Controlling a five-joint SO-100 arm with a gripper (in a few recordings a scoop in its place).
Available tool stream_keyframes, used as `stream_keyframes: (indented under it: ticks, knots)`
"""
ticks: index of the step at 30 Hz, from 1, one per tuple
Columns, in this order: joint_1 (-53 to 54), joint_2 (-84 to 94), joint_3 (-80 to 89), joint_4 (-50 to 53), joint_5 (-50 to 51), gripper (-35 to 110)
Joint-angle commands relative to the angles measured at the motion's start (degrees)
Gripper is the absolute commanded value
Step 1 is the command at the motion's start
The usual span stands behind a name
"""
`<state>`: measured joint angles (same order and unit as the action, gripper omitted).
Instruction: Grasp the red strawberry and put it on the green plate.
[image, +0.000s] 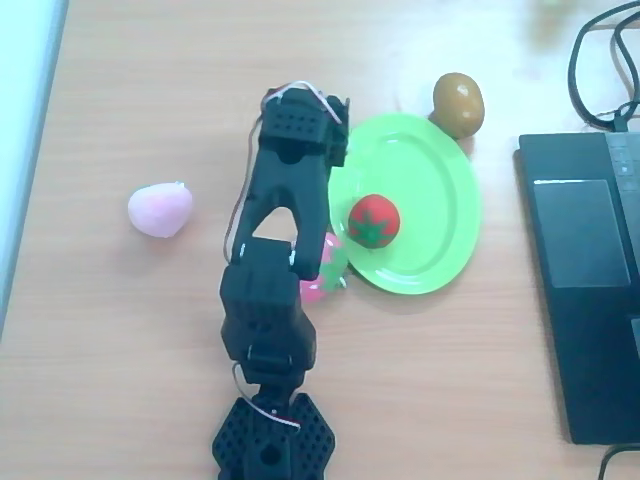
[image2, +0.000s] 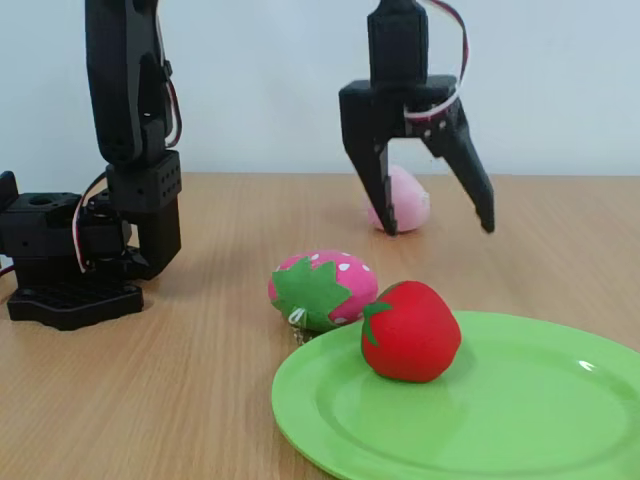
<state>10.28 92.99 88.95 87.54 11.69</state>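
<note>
The red strawberry (image2: 410, 332) sits on the green plate (image2: 520, 420), near the plate's left rim in the overhead view. The pincer (image2: 440, 228) hangs above the worktop (image: 120, 330) with its jaws spread, pinching nothing. A pink strawberry (image2: 322, 290) lies touching the plate's rim, just beside the red one.

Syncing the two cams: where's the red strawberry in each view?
Overhead view: the red strawberry lies on the left part of the green plate, just right of the black arm.
Fixed view: the red strawberry sits low and centre, on the far-left part of the green plate, below the open gripper.
Shared landmark: the pink strawberry, just off the plate's rim beside the red one.
</note>
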Motion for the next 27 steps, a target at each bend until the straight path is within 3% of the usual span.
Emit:
stream_keyframes:
  ticks: [1, 10, 18, 27]
  knots:
    - [-2.6, 6.9, 2.6, -1.3, 1.7, 35]
    - [-10.5, 24.8, 13.2, -14.9, 1.0, 22]
    - [-13.6, 31.0, 16.3, -18.6, 0.3, 14]
    - [-13.1, 57.7, 42.5, -35.9, -7.6, 3]
